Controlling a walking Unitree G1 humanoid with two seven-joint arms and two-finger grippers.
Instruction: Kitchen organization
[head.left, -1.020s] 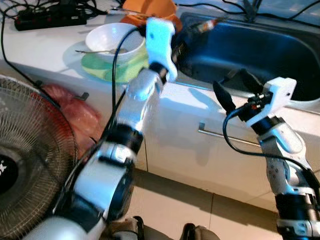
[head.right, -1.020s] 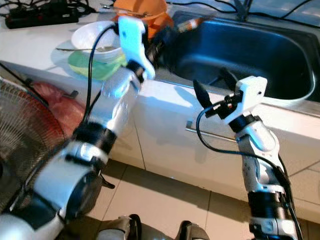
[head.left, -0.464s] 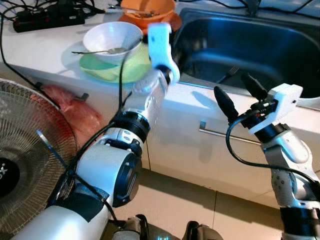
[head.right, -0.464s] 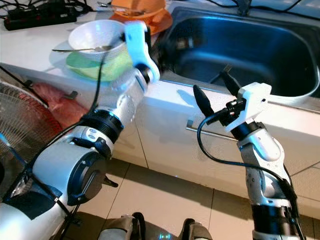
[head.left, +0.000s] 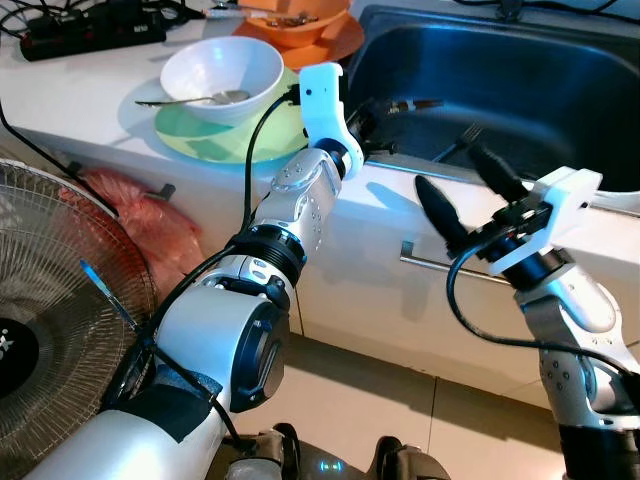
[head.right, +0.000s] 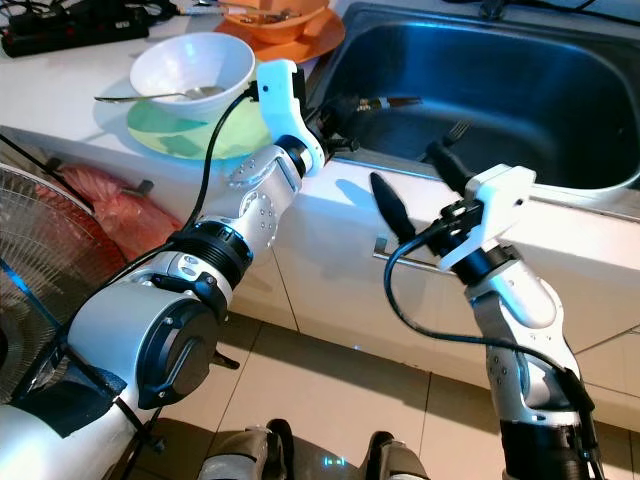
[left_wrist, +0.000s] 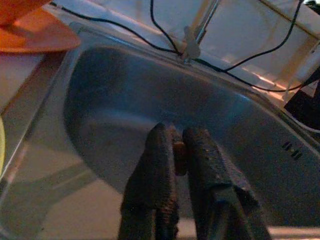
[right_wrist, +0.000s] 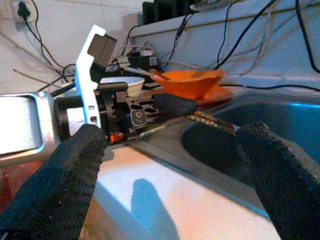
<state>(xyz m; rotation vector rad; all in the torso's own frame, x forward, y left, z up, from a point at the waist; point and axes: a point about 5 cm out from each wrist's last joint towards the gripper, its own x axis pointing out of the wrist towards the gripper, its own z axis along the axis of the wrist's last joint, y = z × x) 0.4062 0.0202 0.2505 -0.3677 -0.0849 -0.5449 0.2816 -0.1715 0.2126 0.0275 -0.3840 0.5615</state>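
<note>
My left gripper (head.left: 372, 112) reaches over the front left corner of the dark steel sink (head.left: 560, 80), shut on a thin brown-handled utensil (head.left: 412, 103) that sticks out over the basin. In the left wrist view the fingers (left_wrist: 160, 165) pinch the utensil's brown end (left_wrist: 179, 152). A fork (head.left: 462, 140) lies in the sink. My right gripper (head.left: 465, 190) hovers open in front of the counter edge, a little above the sink rim, with nothing between its fingers (right_wrist: 75, 170).
A white bowl (head.left: 222, 68) with a spoon (head.left: 175, 100) sits on a green plate (head.left: 235, 135) left of the sink. An orange bowl (head.left: 295, 15) and a power strip (head.left: 90, 30) lie behind. A fan (head.left: 50, 330) and red bag (head.left: 140, 215) stand at left.
The left gripper has drawn back and down from the orange bowl to the sink's front corner, still holding the utensil. The right gripper stays open in about the same place.
</note>
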